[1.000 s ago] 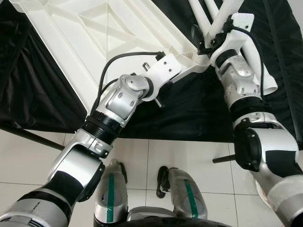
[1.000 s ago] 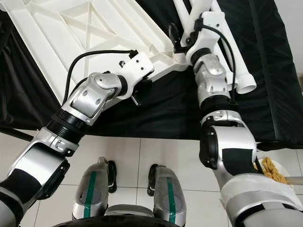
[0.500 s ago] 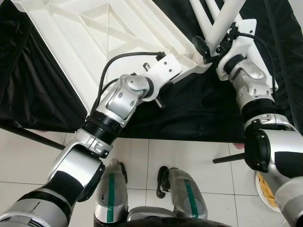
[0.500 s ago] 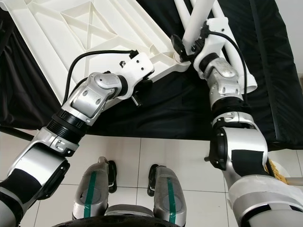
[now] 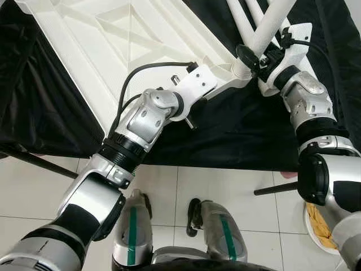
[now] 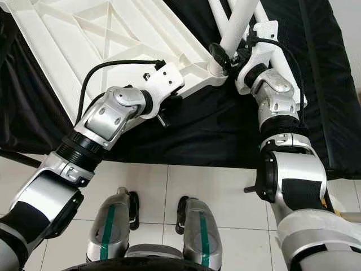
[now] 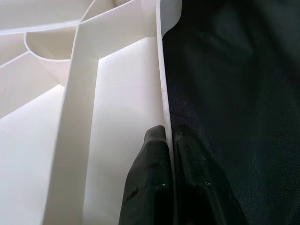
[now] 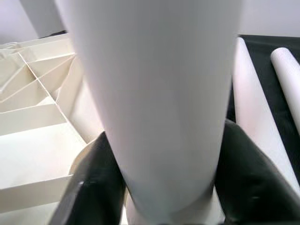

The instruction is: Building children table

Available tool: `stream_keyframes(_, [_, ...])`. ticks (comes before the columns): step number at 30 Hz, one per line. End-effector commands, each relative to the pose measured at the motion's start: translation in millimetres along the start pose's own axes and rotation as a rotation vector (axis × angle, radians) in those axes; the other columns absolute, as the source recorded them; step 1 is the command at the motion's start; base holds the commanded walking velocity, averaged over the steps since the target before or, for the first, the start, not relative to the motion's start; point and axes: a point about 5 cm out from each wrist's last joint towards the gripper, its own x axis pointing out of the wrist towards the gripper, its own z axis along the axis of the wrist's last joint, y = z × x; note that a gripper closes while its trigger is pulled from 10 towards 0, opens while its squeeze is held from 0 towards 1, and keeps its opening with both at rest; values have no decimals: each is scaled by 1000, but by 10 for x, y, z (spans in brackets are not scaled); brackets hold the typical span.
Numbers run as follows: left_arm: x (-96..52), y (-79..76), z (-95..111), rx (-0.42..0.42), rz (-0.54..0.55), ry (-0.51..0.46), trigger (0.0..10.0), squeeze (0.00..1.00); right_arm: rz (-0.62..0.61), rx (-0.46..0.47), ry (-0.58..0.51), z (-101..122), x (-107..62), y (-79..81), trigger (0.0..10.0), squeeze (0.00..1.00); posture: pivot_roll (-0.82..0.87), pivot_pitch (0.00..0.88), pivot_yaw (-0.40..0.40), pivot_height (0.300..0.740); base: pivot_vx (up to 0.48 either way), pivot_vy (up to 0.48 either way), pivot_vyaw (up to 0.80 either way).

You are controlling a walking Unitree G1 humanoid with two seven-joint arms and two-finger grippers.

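At the near corner of the upturned white plastic ribbed tabletop (image 5: 113, 39), the leg goes in.
Over the last second the right gripper (image 5: 256, 56), clamped round the white tubular table leg (image 5: 265, 31), has turned a little over the corner socket (image 6: 214, 68); seating looks close. The left gripper (image 7: 166, 187) stays pinched on the tabletop's rim, over the black cloth (image 5: 237, 130).

Silver jointed arms, black elbow bands, white wrist housings with looping black cables, green-striped legs.
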Motion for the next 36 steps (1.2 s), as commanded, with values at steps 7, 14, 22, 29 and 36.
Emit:
stream_keyframes(7, [-12, -5, 124, 31, -5, -43, 10000, 0, 15, 38, 32, -88, -36, 8, 0, 0, 39, 78, -12, 740, 0, 0, 0])
stream_keyframes(14, [-17, -2, 124, 28, -2, -44, 10000, 0, -3, 59, 29, -111, -2, 68, 10000, 0, 41, 78, -16, 740, 0, 0, 0])
stream_keyframes(22, [-16, -16, 134, 30, -6, -47, 10000, 0, -70, 77, -9, -138, 75, 221, 10000, 0, 40, 76, -16, 740, 0, 0, 0])
stream_keyframes(29, [-16, -30, 140, 31, -9, -48, 10000, 0, -108, 116, -31, -157, 114, 320, 10000, 0, 46, 74, -19, 740, 0, 0, 0])
stream_keyframes(36, [-17, -52, 137, 33, -15, -49, 10000, 0, -205, 142, -67, -171, 151, 456, 10000, 0, 49, 65, -23, 740, 0, 0, 0])
